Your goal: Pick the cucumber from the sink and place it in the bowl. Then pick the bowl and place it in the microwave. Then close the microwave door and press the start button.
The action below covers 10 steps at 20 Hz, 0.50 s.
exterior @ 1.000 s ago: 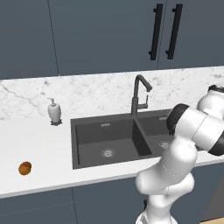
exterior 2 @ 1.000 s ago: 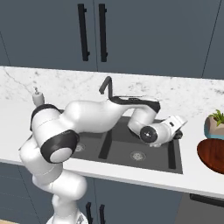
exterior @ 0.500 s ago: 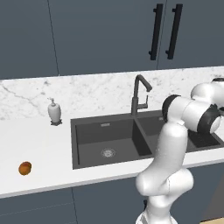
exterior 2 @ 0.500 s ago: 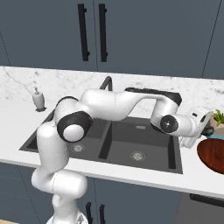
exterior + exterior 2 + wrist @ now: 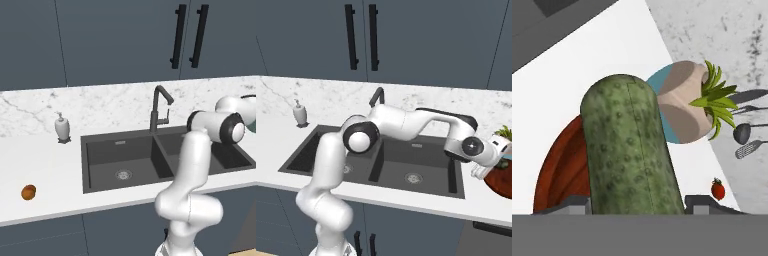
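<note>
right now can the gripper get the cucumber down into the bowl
Probably yes. The gripper holds the cucumber above the counter right of the sink, and the bowl lies just beneath, with nothing between. The plant pot stands beside it, clear of the path.

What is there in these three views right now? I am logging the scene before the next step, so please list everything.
sink: 1, dark grey, double basin set in the counter
faucet: 1, dark, behind the sink
soap dispenser: 1, white, on the counter left of the sink
round fruit: 1, orange-brown, near the counter's front left
cabinet handles: 2, black, on the upper doors
cucumber: 1, dark green, held between the tool's fingers
round dish: 1, red-brown, beneath the cucumber
plant pot: 1, tan and teal, green leaves, beyond the dish
small fruit: 1, red, on the counter
utensils: dark, against the marble wall
tool: 1, dark fingers, shut on the cucumber
</note>
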Available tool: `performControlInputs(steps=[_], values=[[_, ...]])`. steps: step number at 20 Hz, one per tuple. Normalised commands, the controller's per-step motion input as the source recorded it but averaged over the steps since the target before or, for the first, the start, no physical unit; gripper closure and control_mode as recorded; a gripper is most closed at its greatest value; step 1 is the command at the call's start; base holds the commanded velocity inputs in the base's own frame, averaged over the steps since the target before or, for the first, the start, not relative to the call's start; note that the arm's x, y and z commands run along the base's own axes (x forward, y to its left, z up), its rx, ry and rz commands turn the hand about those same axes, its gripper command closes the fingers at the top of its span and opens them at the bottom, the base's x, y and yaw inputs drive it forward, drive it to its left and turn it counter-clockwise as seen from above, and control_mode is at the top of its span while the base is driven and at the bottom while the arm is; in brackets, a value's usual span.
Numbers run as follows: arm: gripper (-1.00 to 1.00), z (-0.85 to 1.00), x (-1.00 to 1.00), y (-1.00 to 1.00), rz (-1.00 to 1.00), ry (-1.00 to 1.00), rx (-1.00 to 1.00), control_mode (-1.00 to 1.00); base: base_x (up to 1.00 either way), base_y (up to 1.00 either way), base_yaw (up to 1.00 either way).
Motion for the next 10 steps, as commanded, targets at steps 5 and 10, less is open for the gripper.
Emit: performControlInputs(steps=[5,10], values=[[1.0,-0.04,0.21,-0.36,0.0,0.01,0.17,-1.0,0.0,0.0,0.0],[-1.0,-0.58,0.21,-0.16,0.0,0.06,0.07,-1.0,0.0,0.0,0.0]])
